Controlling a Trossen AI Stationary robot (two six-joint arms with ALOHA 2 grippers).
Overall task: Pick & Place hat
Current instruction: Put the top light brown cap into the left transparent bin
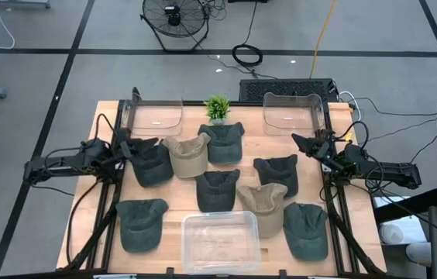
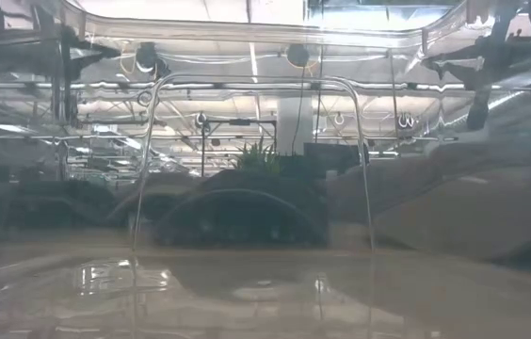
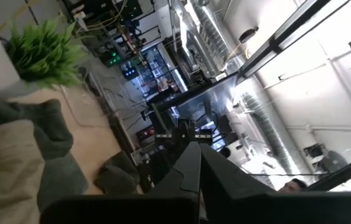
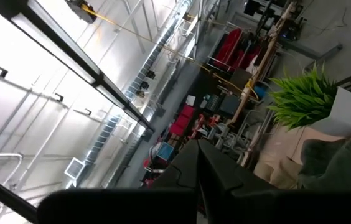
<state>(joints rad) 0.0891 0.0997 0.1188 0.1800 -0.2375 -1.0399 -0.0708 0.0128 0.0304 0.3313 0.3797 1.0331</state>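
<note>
Several caps lie flat on the wooden table in the high view: dark ones such as the cap (image 1: 150, 161) nearest my left gripper and the cap (image 1: 277, 174) nearest my right, and two beige caps (image 1: 187, 153) (image 1: 263, 205). My left gripper (image 1: 129, 147) is at the table's left side, shut, its tip beside the dark cap. My right gripper (image 1: 300, 142) is at the right side, shut, clear of the caps. In both wrist views the fingers (image 3: 194, 162) (image 4: 197, 158) meet and point up into the room.
A clear plastic bin (image 1: 220, 240) stands at the near edge's middle and fills the low view (image 2: 256, 188). Two clear bins (image 1: 155, 115) (image 1: 292, 112) stand at the far corners, with a small potted plant (image 1: 217, 108) between them. Bare wood shows between the caps.
</note>
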